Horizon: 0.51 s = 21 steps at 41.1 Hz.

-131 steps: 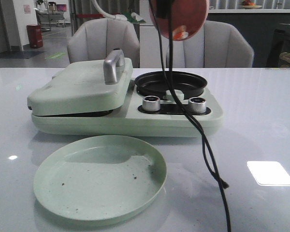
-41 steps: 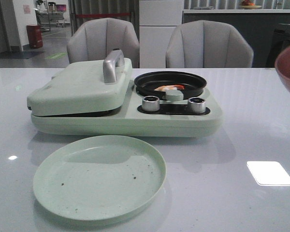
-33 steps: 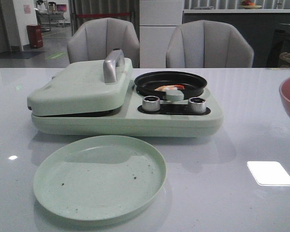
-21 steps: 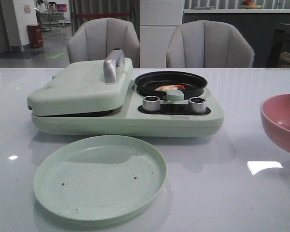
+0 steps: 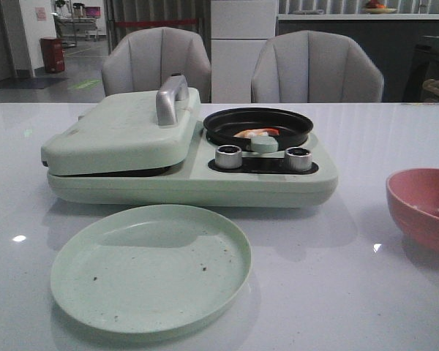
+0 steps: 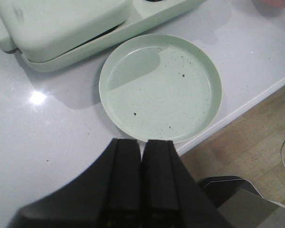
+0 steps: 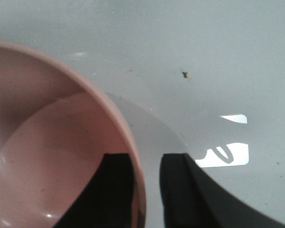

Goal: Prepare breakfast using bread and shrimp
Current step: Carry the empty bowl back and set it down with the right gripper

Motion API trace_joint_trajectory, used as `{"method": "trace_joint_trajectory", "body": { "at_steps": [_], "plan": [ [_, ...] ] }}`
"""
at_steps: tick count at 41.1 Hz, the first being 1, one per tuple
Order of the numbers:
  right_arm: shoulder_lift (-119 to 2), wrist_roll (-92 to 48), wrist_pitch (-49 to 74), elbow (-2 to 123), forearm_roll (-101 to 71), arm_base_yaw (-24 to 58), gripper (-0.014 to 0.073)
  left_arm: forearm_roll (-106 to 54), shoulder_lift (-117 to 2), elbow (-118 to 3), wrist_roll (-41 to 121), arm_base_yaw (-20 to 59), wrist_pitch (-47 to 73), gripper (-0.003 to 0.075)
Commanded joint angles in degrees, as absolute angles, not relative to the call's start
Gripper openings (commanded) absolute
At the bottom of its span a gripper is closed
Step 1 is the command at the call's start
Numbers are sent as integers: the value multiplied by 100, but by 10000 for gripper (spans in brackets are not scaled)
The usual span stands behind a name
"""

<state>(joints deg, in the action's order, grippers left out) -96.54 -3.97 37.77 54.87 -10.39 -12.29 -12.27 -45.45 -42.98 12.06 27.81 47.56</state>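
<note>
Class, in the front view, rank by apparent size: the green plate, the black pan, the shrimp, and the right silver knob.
1. green plate, though nearest the camera
2. black pan
3. shrimp and right silver knob: look alike

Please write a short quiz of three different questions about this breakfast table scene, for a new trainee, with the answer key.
1. True or false: the small curled pale shrimp with the orange-red end lies in the round black pan.
2. What does the right gripper hold? A) pink bowl B) green plate C) nothing
3. Fill in: the fingers of the left gripper are ____.

Key
1. True.
2. C: its opened fingers straddle the rim of the round pink bowl.
3. Shut, empty, near the round pale-green plate.
</note>
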Motion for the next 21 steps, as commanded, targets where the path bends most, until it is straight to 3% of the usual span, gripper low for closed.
{"method": "trace_joint_trajectory", "body": {
  "at_steps": [1, 13, 21],
  "plan": [
    [-9417, -451, 3636, 5653, -933, -1255, 440, -1361, -4506, -4451, 1159, 2830, 4423, 99],
    [-8416, -451, 3727, 5653, -799, -1056, 463, -1361, -4506, -4451, 1159, 2830, 4423, 99],
    [-7244, -451, 3985, 5627, -669, -190, 463, -1361, -4506, -4451, 1159, 2830, 4423, 99]
  ]
}}
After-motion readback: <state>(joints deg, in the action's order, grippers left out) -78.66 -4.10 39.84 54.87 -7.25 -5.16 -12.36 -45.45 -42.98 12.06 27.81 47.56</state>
